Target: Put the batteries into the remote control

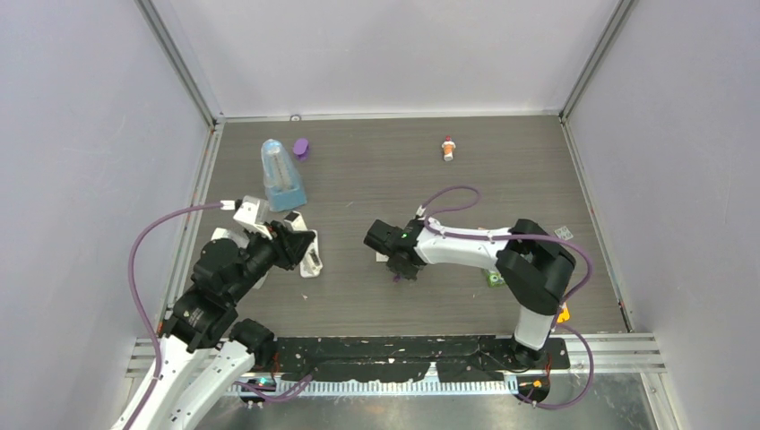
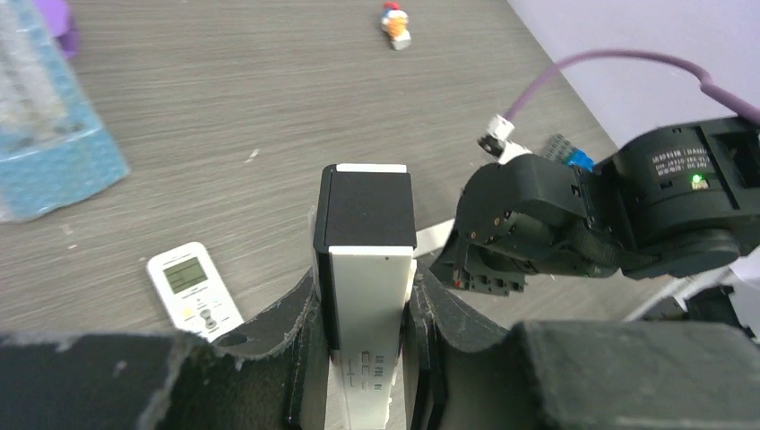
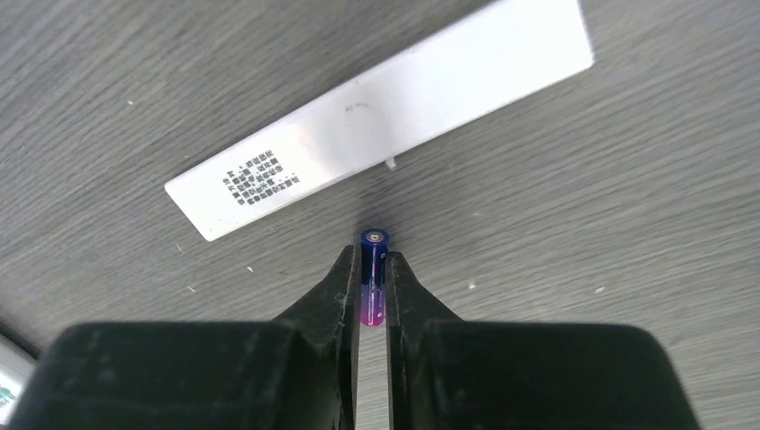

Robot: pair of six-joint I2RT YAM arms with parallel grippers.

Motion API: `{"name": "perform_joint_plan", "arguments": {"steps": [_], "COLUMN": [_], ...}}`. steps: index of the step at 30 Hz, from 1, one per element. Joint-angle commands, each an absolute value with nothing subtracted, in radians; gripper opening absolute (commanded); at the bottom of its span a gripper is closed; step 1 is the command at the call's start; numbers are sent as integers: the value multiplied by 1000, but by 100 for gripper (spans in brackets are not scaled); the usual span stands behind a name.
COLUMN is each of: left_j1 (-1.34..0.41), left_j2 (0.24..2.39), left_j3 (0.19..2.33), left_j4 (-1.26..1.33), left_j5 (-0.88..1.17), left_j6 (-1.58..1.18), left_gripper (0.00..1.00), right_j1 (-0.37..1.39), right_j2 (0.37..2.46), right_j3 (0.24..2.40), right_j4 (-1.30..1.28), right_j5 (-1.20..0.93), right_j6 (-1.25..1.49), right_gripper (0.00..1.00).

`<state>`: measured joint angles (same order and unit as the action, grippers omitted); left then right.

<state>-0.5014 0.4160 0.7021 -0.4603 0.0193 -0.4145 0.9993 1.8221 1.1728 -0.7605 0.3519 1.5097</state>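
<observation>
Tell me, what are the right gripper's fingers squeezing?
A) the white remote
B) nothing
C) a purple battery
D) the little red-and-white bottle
C: the right wrist view shows the right gripper closed on the slim purple battery, one finger on each side.

A grey wood-grain table (image 1: 376, 170) fills the floor of the booth. At ten o'clock lies a clear blue bag (image 1: 282, 175), with a small purple piece (image 1: 301, 148) just beside its far end. At one o'clock, well apart from the rest, is a little red-and-white bottle (image 1: 448, 148). At nine o'clock the white remote control (image 2: 193, 291) lies screen up. Near the middle lies a flat white strip (image 3: 385, 116), small print at one end. At four o'clock sit a green bit (image 1: 495, 278) and, nearer the edge, an orange bit (image 1: 563, 313).
</observation>
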Motion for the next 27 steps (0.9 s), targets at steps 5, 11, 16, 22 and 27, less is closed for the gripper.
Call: {"name": "perform_joint_plan", "arguments": {"steps": [5,11,16,22,27], "left_j1": [-496,-496,-497,-497,-497], "left_j2": [524,616,669,672,672], "left_j3": [680,666,610,530,495], "left_j4": [-204,-67,167,326,381], "left_j5": [423,501,479,457,457], "left_j6": [-414,-517,-771,-964,-1060], "left_gripper": [0,0,0,0,0], "right_j1": [1000,1000,1005,1097,1187], "right_j2": [1546,1242,950,897,936], "right_j3": [1068,836,739,833,905], "right_j4": [-605,-302,36,59,56], "right_j5": [613,562,291,159,146], "right_j6": [1149,889,563,382,276], "right_gripper": [5,5,5,5,5]}}
